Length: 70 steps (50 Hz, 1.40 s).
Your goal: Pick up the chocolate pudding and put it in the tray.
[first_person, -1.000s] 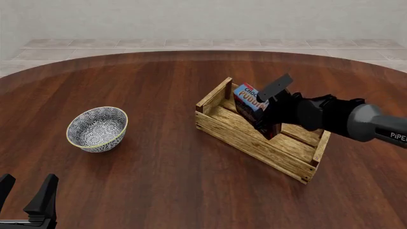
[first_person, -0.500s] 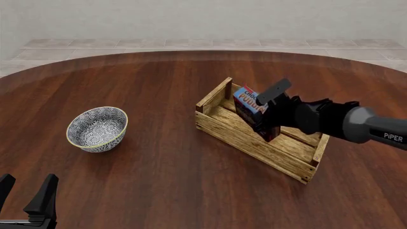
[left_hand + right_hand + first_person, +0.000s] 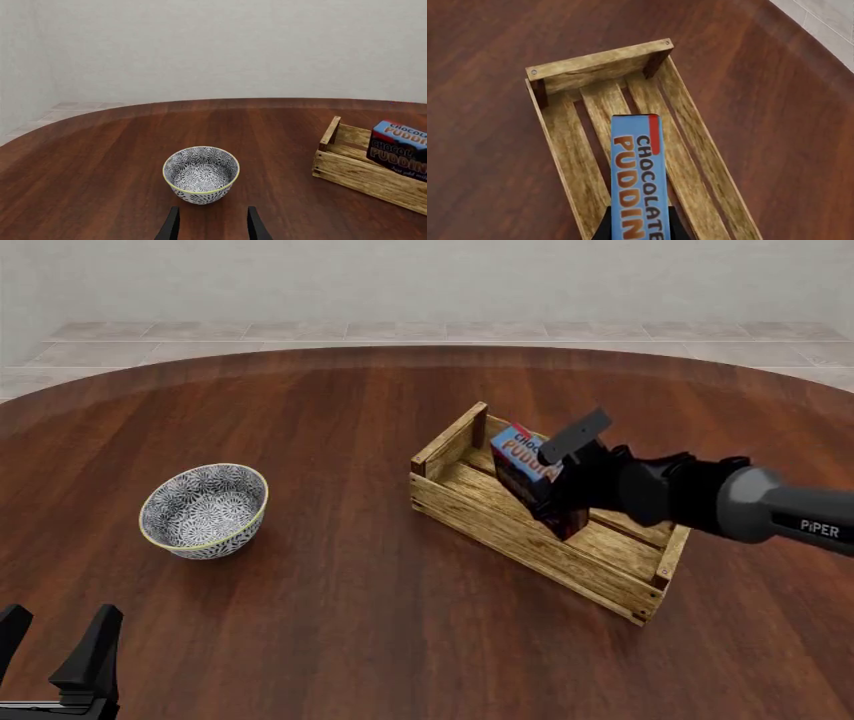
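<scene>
Right of centre on the dark wooden table (image 3: 334, 580), the slatted tray (image 3: 514, 530) holds the tilted chocolate pudding (image 3: 523, 462), pinched on edge by the right gripper (image 3: 567, 475) inside the crate. At left sits a patterned bowl (image 3: 204, 510). Lower left, the idle left gripper (image 3: 54, 655) shows its jaws spread.

Chocolate pudding (image 3: 523, 465): blue-topped carton, tilted, inside tray (image 3: 501, 525). Tray: oblong wooden slat crate, angled on table.
</scene>
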Available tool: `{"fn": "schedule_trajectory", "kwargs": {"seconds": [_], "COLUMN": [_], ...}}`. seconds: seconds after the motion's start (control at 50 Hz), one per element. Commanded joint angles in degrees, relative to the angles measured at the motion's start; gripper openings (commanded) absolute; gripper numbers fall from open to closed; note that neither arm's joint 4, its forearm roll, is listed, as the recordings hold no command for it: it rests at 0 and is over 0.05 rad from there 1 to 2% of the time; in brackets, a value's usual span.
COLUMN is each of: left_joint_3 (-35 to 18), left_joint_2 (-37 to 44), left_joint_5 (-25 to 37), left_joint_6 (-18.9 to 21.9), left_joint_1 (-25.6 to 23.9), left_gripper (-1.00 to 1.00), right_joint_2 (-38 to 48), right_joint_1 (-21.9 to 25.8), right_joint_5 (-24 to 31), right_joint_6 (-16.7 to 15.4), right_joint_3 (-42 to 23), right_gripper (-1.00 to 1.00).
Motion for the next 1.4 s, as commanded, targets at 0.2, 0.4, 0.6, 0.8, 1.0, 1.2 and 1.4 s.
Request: {"fn": "schedule_trajectory", "kwargs": {"seconds": [0.2, 0.4, 0.6, 0.8, 1.0, 1.2, 1.4], "left_joint_3": [0.0, 0.0, 0.0, 0.0, 0.0, 0.0, 0.0], "left_joint_2": [0.0, 0.0, 0.0, 0.0, 0.0, 0.0, 0.0], "left_joint_5": [0.0, 0.0, 0.0, 0.0, 0.0, 0.0, 0.0], "left_joint_6": [0.0, 0.0, 0.0, 0.0, 0.0, 0.0, 0.0], "left_joint_1": [0.0, 0.0, 0.0, 0.0, 0.0, 0.0, 0.0], "left_gripper": [1.0, 1.0, 1.0, 1.0, 1.0, 1.0, 1.0], "right_joint_2": [0.6, 0.4, 1.1, 1.3, 1.9, 2.5, 2.5], "right_joint_1": [0.0, -0.1, -0.5, -0.4, -0.4, -0.2, -0.3], "right_joint_5": [-1.5, -2.6, -3.6, -4.0, -4.9, -6.0, -6.4], "right_joint_6": [1.8, 2.2, 2.4, 2.5, 2.8, 2.9, 3.2], "right_joint_3": [0.7, 2.0, 2.4, 2.5, 3.1, 3.6, 4.2], "right_gripper": [-1.0, -1.0, -1.0, -1.0, -1.0, -1.0, -1.0]}}
